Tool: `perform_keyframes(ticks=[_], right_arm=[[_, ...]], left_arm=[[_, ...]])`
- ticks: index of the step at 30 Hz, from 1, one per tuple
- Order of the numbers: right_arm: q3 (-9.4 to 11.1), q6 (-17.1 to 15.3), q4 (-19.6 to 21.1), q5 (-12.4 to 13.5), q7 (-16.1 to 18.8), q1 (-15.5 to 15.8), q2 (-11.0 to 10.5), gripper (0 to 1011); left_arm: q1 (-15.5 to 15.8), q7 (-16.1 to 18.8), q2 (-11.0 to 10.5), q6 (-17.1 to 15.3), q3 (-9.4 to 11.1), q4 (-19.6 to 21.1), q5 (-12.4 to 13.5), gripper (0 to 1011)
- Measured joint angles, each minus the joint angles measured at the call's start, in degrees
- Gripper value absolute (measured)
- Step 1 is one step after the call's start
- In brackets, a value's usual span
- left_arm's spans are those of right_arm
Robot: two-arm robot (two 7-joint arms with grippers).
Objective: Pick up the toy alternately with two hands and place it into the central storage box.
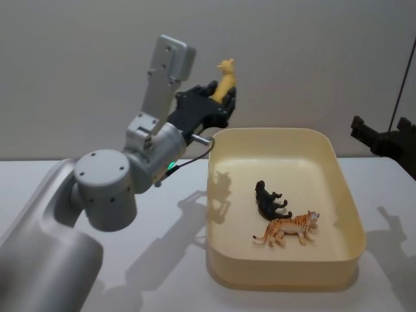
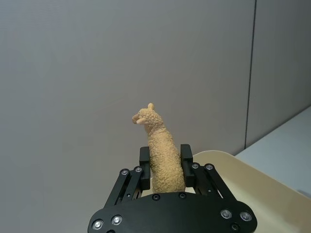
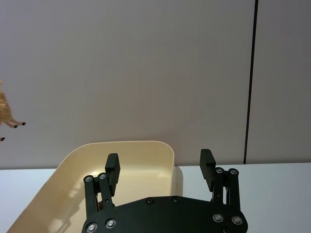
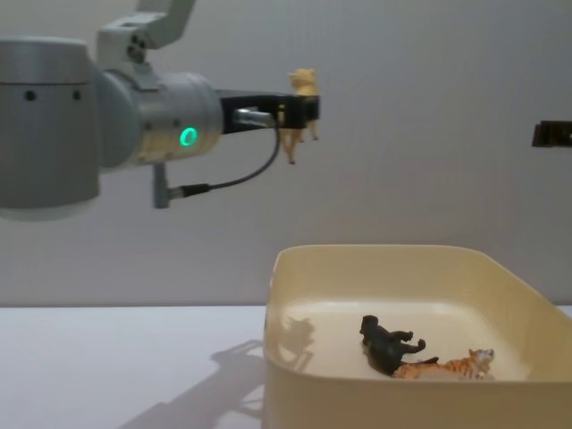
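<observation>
The left pincer [image 2: 165, 162], black and angular, is clamped around the midriff of a tan, woolly-textured plastic llama figurine [image 2: 160, 155], held high just beyond the ten o'clock corner of the large cream-yellow plastic tub [image 1: 348, 214]. It looks light, rigid and somewhat grippy; the body is the sound place to grip, not the thin legs. The right pincer [image 3: 160, 170] hangs spread and empty at three o'clock.

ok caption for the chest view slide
Left claw holds a tan alpaca toy above the cream storage box.

Tan llama toy [image 4: 303, 105] held upright, high above the cream storage box's [image 1: 348, 195] left rim.
</observation>
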State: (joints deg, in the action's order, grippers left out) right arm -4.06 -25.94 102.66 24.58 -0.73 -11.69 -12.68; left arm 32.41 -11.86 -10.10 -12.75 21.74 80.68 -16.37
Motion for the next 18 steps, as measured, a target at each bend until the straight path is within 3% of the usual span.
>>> perform_keyframes(ticks=[8, 16, 18], right_arm=[[0.0, 0.0, 0.0, 0.0, 0.0, 0.0, 0.0, 1001], [0.0, 0.0, 0.0, 0.0, 0.0, 0.0, 0.0, 1001], [0.0, 0.0, 0.0, 0.0, 0.0, 0.0, 0.0, 1001]], left_arm=[[2.8, -4.1, 2.0, -0.9, 1.0, -5.1, 1.2, 341], [3.5, -5.4, 2.6, -2.3, 1.6, -7.3, 2.2, 341], [3.5, -5.6, 2.7, -2.6, 1.6, -7.6, 2.3, 379]])
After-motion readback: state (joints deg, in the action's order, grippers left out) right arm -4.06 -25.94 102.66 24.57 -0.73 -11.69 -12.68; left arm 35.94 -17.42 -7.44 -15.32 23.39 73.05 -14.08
